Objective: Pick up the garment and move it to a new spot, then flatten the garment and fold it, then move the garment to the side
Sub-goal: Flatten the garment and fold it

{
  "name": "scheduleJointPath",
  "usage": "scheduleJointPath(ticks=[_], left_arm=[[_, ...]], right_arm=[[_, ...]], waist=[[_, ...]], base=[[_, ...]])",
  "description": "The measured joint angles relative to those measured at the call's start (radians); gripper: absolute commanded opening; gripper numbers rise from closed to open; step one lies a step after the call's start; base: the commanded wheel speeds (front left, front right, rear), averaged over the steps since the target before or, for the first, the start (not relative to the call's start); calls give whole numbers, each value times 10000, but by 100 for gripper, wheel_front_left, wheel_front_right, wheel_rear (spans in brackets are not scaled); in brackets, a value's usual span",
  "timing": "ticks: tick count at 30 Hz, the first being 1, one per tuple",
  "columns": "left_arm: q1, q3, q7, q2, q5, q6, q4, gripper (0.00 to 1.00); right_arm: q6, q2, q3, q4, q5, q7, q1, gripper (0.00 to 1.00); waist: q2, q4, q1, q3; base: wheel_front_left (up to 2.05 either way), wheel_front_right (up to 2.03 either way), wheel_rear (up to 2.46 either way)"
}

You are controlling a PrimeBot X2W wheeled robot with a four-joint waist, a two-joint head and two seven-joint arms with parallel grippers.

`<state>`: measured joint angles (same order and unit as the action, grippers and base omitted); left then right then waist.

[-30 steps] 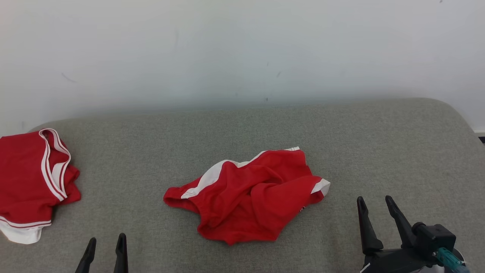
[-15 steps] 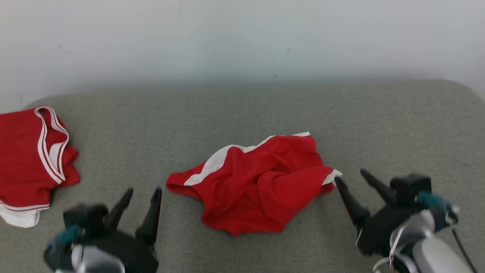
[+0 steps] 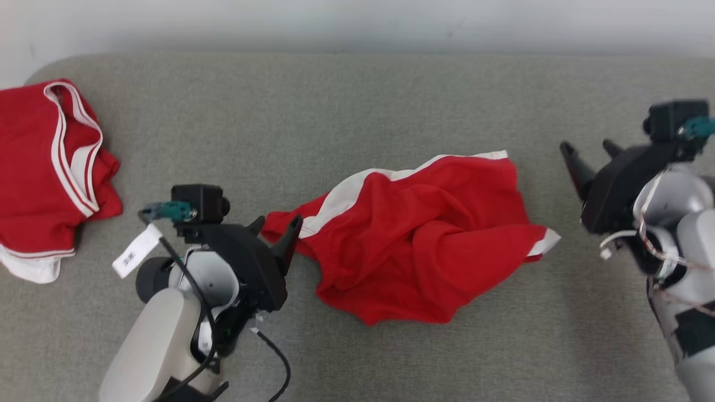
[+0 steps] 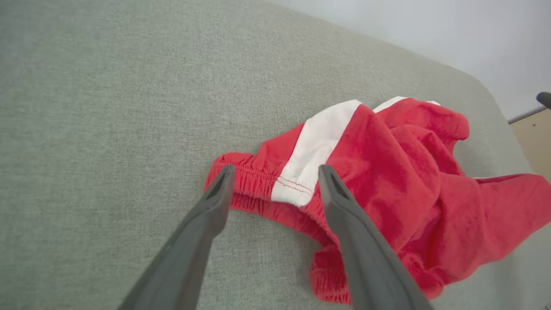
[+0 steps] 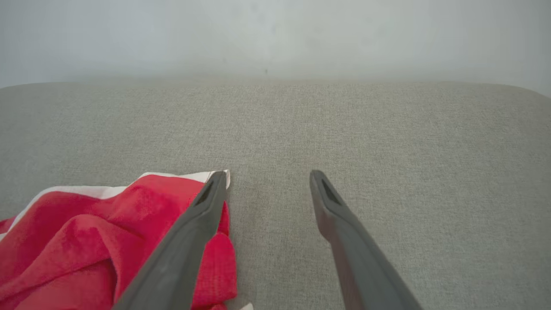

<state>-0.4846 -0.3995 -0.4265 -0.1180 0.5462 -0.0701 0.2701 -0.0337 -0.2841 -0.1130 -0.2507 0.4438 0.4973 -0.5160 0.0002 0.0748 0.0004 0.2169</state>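
Left gripper at the shorts' waistband, right gripper short of the far corner

My left gripper (image 4: 275,172) stands wide open and holds nothing; in its wrist view the two fingers straddle the elastic waistband end of the red shorts (image 3: 424,245), right where the white stripe meets the hem. From there the crumpled shorts run away to my right, long axis lying across the grey cushion (image 3: 357,100) between both arms. My right gripper (image 3: 587,149) is also fully open and empty, near the white-trimmed far corner but apart from it and a little beyond, with the gap between its fingers over bare cushion. I judge the right is the arm for the first pinch. A second red garment (image 3: 39,167) lies well apart, far left.
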Motion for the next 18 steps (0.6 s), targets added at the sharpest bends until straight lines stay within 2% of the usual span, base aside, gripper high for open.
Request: scheduleJointPath(ticks=[4,11,18], left_arm=[[-559,-23,-591,328,213,-19,516,100],[-1220,-234,-1189,525,339,-79,1160,100],[-1467,-433,-1392,713,504,92,1676,100]], right_arm=[[-368,73,282,-337,374,631,-912,100],[-552,213,295,-1072,474,1390,-1490,100],[-654,278,305,-1799,462,1730,-1734,100]], waist=[[0,307,0,475],[0,953,-2,1080],[0,1575,-3,1444]], base=[[0,0,0],[0,0,0],[0,0,0]])
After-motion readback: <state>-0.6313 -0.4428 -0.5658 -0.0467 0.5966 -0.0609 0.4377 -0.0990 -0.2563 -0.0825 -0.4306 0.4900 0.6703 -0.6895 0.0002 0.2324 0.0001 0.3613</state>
